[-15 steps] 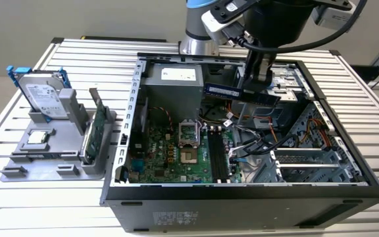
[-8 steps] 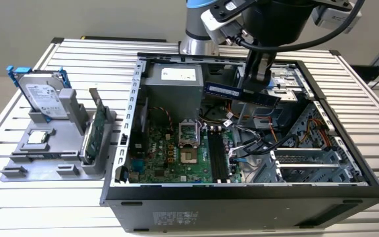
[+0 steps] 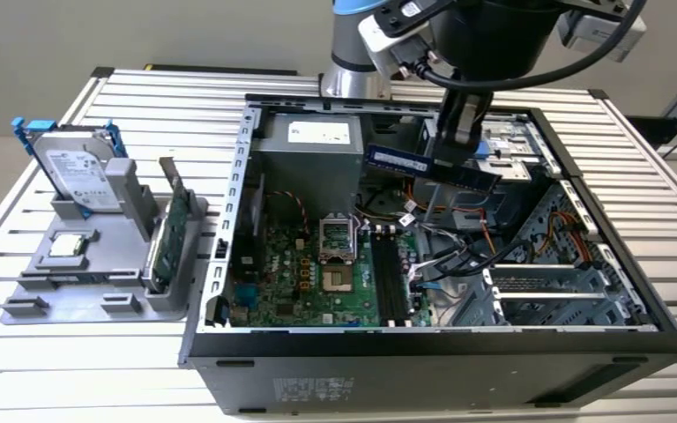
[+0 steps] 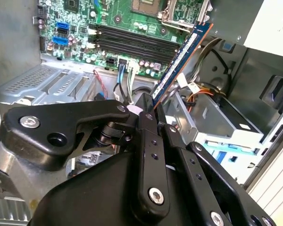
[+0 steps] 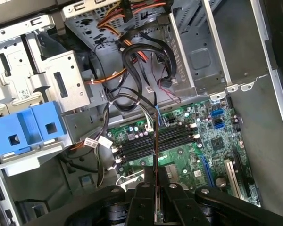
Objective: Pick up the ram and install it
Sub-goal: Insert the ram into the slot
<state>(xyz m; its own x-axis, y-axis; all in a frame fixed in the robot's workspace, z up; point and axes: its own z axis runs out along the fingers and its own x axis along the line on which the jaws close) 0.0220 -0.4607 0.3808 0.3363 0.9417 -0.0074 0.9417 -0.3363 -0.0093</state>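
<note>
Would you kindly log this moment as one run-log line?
jaws: shut on long dark-blue ram stick | held over open black computer case | not yet seated

This looks like a robotics lab or test workshop. A table [image 3: 115, 97] of ribbed aluminium slats carries an opened computer case [image 3: 433, 370] with its motherboard [image 3: 315, 282] bare. On the exterior view's left, a grey moulded fixture [image 3: 68, 273] holds parts upright, a hard drive [image 3: 80, 172] among them. An industrial arm [image 3: 356, 53] rises at the table's far side, its gripper [image 3: 457, 150] clamping the ram [image 3: 404, 160] above the case.
</note>
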